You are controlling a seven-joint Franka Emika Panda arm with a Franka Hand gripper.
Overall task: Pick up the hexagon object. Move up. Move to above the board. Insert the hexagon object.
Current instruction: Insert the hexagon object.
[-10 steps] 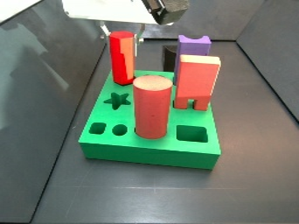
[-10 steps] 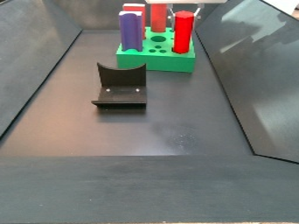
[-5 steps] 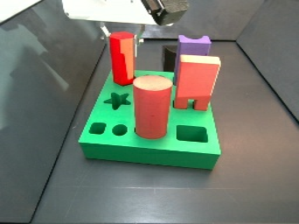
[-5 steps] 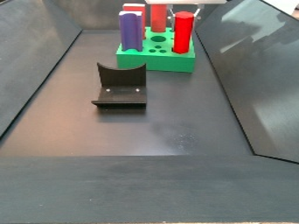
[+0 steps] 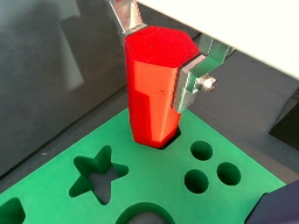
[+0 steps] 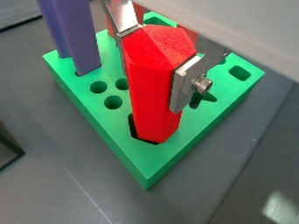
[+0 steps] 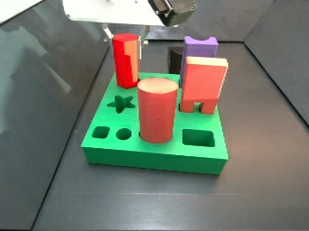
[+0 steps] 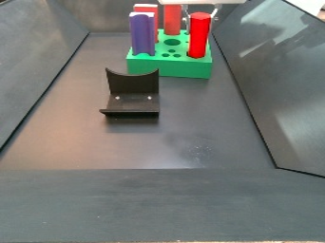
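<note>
The hexagon object (image 7: pixel 126 59) is a slim bright red prism standing upright at the far left corner of the green board (image 7: pixel 157 155). Both wrist views show its lower end sunk in a cutout of the board (image 5: pixel 140 188) (image 6: pixel 152 166). My gripper (image 5: pixel 156 66) (image 6: pixel 152 66) is shut on the upper part of the hexagon object (image 5: pixel 158 87) (image 6: pixel 158 83), with a silver finger (image 5: pixel 193 74) flat against each side. In a side view, the gripper (image 8: pixel 200 11) sits over the hexagon object (image 8: pixel 200 35) at the far end of the board (image 8: pixel 178 68).
A thick salmon-red cylinder (image 7: pixel 156 110), a salmon-pink block with a yellow top (image 7: pixel 204 83) and a purple piece (image 7: pixel 200 47) (image 6: pixel 70 35) also stand in the board. The fixture (image 8: pixel 131 93) sits on the dark floor nearer the camera. Sloped walls enclose the floor.
</note>
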